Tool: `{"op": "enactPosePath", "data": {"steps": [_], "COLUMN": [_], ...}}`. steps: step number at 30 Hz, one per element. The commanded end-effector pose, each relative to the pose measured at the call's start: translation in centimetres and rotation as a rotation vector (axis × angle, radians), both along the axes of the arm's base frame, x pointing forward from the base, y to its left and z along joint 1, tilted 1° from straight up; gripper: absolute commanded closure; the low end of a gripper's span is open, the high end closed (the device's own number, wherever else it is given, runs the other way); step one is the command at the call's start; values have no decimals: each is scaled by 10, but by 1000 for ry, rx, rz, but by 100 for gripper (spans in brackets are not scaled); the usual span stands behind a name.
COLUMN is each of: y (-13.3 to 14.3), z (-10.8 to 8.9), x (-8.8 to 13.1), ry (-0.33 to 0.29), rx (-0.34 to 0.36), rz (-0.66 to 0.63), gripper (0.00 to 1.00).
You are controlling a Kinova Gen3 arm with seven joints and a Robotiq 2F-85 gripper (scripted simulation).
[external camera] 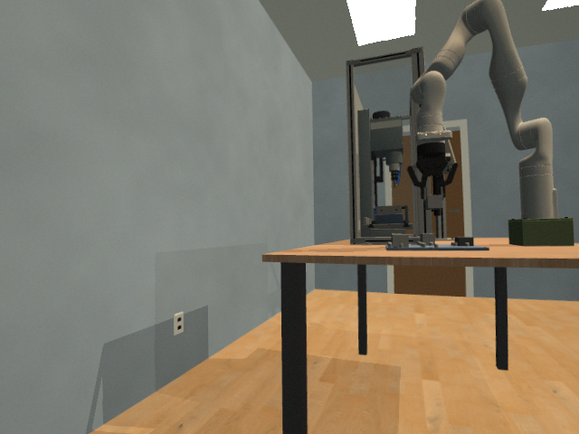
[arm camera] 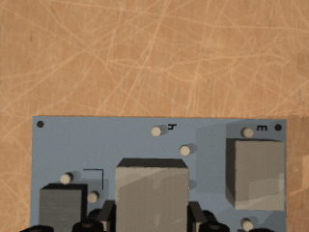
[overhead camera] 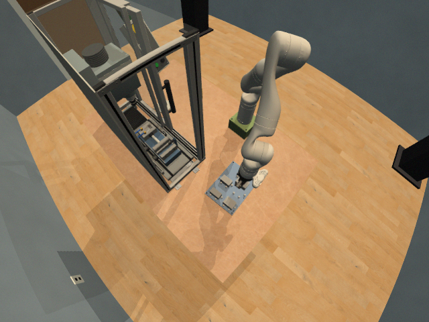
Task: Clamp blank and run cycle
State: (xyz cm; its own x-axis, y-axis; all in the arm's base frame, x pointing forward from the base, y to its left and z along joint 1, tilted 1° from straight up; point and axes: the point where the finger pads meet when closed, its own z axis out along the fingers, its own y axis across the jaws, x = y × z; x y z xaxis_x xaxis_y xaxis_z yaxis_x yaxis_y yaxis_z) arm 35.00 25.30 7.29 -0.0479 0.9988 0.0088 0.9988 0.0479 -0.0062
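I had 1 blank (overhead camera: 245, 184) (external camera: 434, 202) (arm camera: 152, 200) clamped in the gripper (overhead camera: 241, 182) (external camera: 432, 192) (arm camera: 152, 217), above the plate (overhead camera: 221, 190) (external camera: 437, 248) (arm camera: 121, 145). Placing, clamping, door and cycle remained.

A light-grey, plain rectangular blank (overhead camera: 245, 184) (external camera: 434, 202) (arm camera: 152, 198) is held level between the end effector's fingers, above the plate. The dark setting master (external camera: 464, 241) (arm camera: 60, 208) rests upright at the wrist frame's lower left. The vise (overhead camera: 166, 147) (external camera: 390, 218), left of centre from the top, has no blank between its jaws.
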Motion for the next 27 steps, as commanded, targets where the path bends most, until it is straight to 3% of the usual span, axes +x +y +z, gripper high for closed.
{"op": "enactPosePath", "data": {"steps": [1, 5, 9, 21, 27], "y": [3, 1, 2, 2, 2], "z": [5, 8, 32, 32, 58], "x": [3, 1, 2, 2, 2], "ry": [-9, -4, -9, -9, -9], "rx": [4, 3, 4, 4, 5], "rz": [1, 1, 1, 1, 1], "gripper": [90, 90, 90, 90, 90]}}
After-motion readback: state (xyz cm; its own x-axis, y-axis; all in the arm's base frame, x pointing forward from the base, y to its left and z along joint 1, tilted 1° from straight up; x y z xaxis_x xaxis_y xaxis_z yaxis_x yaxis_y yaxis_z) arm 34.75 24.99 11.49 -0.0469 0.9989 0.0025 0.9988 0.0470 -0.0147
